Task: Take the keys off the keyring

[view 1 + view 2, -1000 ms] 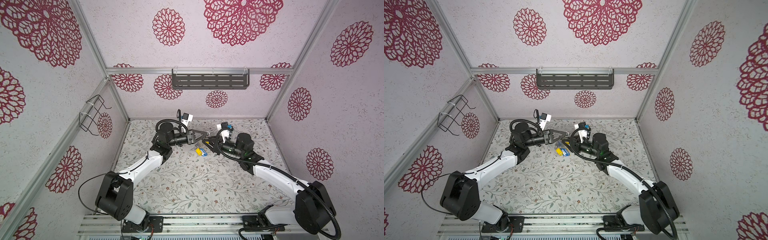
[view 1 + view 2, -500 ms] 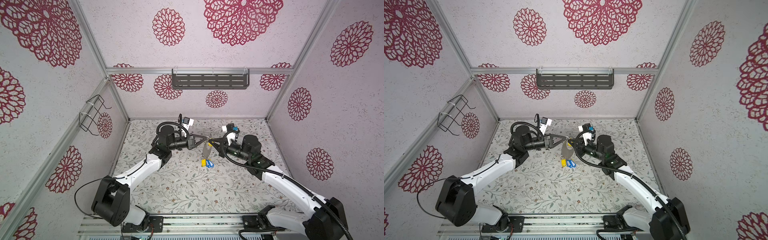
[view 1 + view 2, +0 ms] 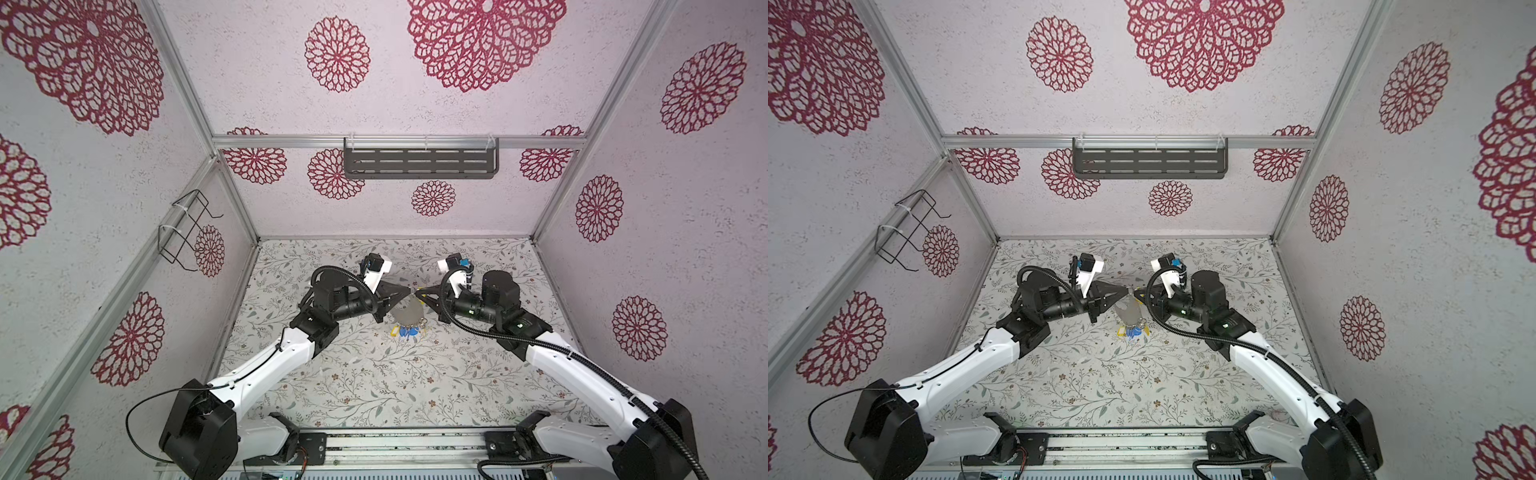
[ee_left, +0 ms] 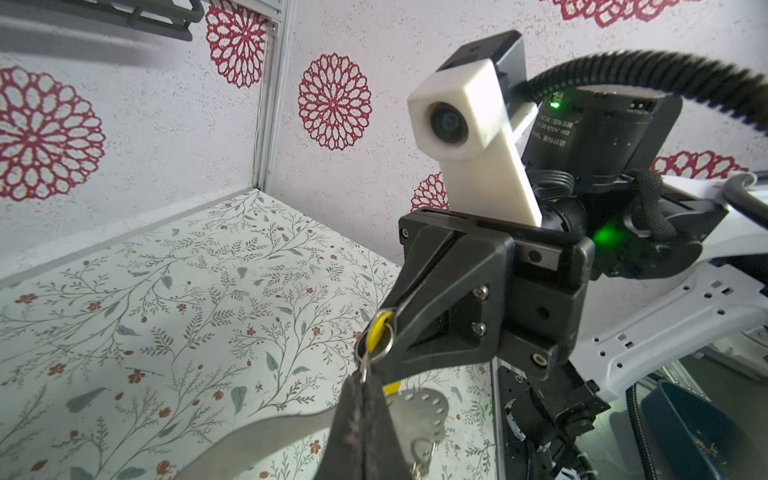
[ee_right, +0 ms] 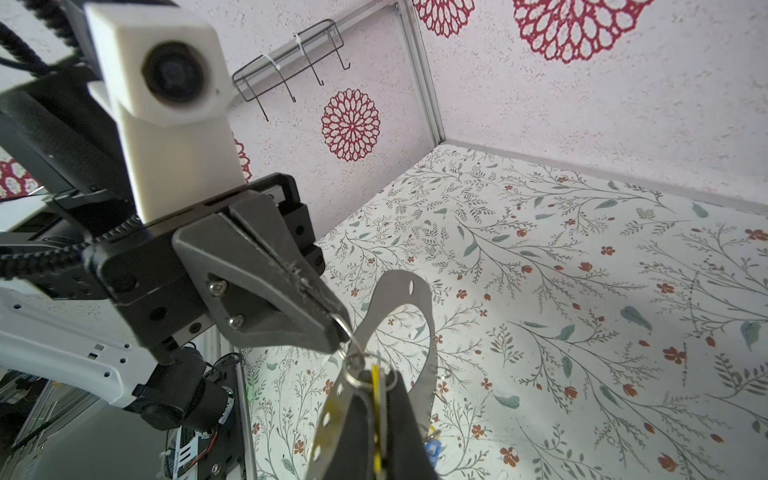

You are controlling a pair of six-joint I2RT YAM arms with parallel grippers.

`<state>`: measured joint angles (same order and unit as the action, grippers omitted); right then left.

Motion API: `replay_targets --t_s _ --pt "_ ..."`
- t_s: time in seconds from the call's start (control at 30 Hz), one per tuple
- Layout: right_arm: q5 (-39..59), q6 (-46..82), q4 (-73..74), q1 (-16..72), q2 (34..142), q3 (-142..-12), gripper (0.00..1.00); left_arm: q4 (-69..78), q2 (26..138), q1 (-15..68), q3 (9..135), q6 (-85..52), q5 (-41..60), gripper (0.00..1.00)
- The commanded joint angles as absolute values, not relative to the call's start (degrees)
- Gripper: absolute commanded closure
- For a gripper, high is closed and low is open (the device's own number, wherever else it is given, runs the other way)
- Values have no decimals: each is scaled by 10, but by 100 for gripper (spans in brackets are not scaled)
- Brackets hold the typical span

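The left end effector (image 5: 338, 332) is clamping a tiny split ring (image 5: 345, 323); the right end effector (image 4: 384, 322) is pinching a yellow key tag (image 4: 379, 332). The stiff, light keyring (image 3: 409, 314) is hanging between them above the worktop (image 3: 374, 374), other keys (image 3: 405, 331) dangling; tag bodies are offering surer holds than slippery rings. The wall shelf (image 3: 419, 162) seems to be holding nothing.

Grey keyring (image 3: 409, 315) aloft, keys (image 3: 406, 331) beneath

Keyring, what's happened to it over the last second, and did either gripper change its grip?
The keyring, already aloft a second ago, still hangs between the gripper tips, keys dangling below. The right gripper closed on a yellow key. The left gripper stayed shut on a small ring.
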<state>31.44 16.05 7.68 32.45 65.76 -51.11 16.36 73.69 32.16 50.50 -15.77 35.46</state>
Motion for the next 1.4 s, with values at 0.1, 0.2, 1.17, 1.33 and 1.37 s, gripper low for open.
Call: replay_targets --t_s 0.1,0.2,1.17,1.33,1.37 --pt "312 149 68 316 645 -547 100 134 726 328 506 -71 330 100" --pt "315 149 61 317 648 -555 100 78 729 346 524 -23 292 100" --pt "80 74 -348 323 779 -810 100 -59 761 415 564 170 84 100" --pt "120 73 -348 323 789 -846 100 -59 769 414 565 169 89 100" --pt "133 77 -344 323 791 -852 100 -59 772 414 565 168 89 100"
